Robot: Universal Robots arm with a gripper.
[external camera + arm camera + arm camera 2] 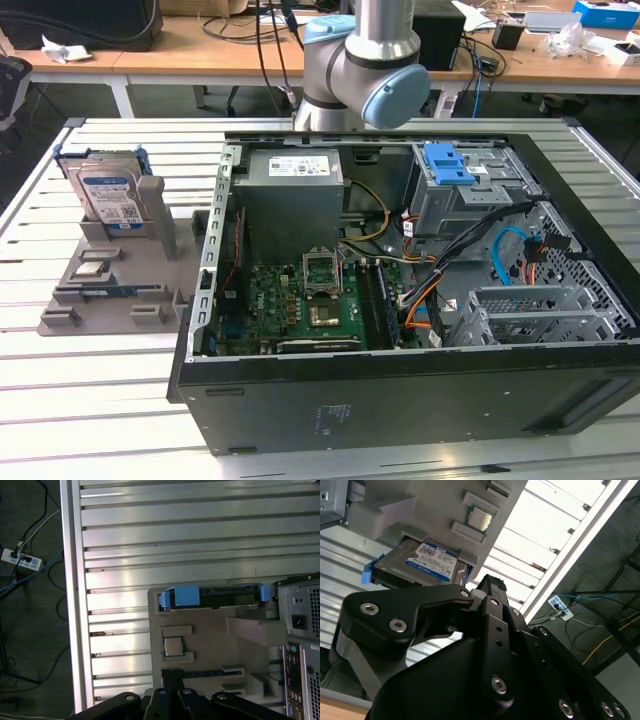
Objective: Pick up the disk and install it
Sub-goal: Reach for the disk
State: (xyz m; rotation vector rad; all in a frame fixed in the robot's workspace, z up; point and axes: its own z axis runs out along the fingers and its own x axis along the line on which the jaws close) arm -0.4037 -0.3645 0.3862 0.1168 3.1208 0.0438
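Observation:
The disk [110,195] stands upright in a slot of a grey holder tray [100,300] at the exterior view's left, beside the open computer case [400,400]. It is silver with a blue-and-white label and a blue frame. The second wrist view shows its labelled face [427,562], and the first wrist view shows its blue-framed top edge [215,595]. My gripper [491,582] hangs above the tray, apart from the disk, with its black fingers [167,675] shut and nothing between them.
Inside the case are a grey power supply box [290,190], a motherboard [310,295] and a metal cage with a blue latch [447,165]. A small chip [173,646] lies on the tray. The slatted table [90,390] ends at an edge [75,605].

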